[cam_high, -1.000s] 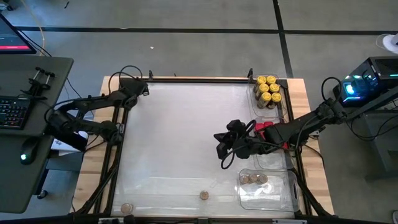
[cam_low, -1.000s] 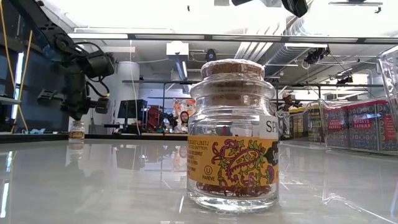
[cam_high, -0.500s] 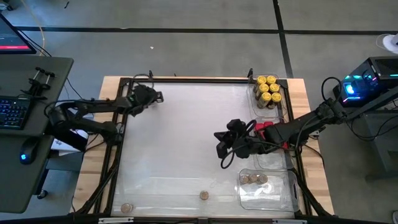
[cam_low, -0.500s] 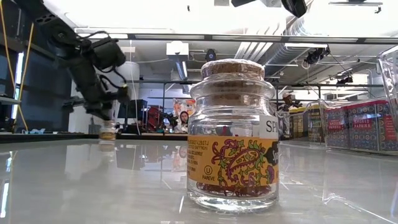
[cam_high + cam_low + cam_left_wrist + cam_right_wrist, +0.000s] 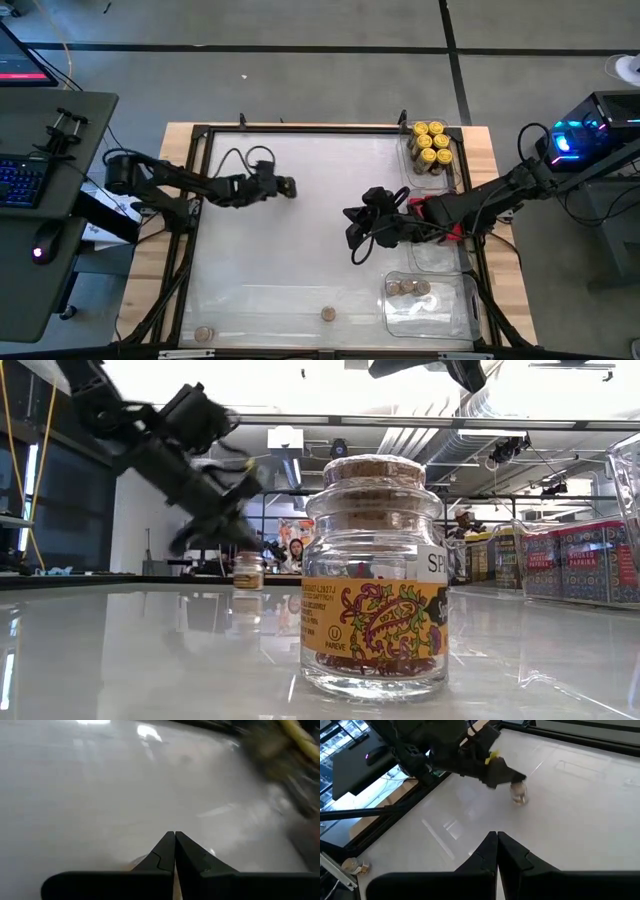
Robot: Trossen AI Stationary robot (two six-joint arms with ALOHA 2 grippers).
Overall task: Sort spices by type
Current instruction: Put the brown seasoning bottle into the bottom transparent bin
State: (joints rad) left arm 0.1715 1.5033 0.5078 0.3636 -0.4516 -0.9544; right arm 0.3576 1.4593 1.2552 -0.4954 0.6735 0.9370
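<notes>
Cork-topped jar [image 5: 375,575] — "SP", "PAREVE" label [image 5: 375,618]

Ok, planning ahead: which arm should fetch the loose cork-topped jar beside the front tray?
Probably right: the right gripper hangs empty, nearer that jar; the left gripper is farther and holds another jar.

From above I see the table [image 5: 300,240] with me at six o'clock. The left gripper [image 5: 287,187] sits just left of centre, toward nine o'clock, with a small jar [image 5: 519,795] at its tip. The right gripper [image 5: 352,230] sits just right of centre, toward three. At one o'clock a tray [image 5: 447,168] holds the lidded jars [image 5: 431,145]. At three o'clock, under the right arm, lie the tins [image 5: 428,205]. At five o'clock another tray [image 5: 460,315] holds three corked jars [image 5: 408,288]. One corked jar [image 5: 327,314] stands at six o'clock, another [image 5: 204,334] at seven.
</notes>
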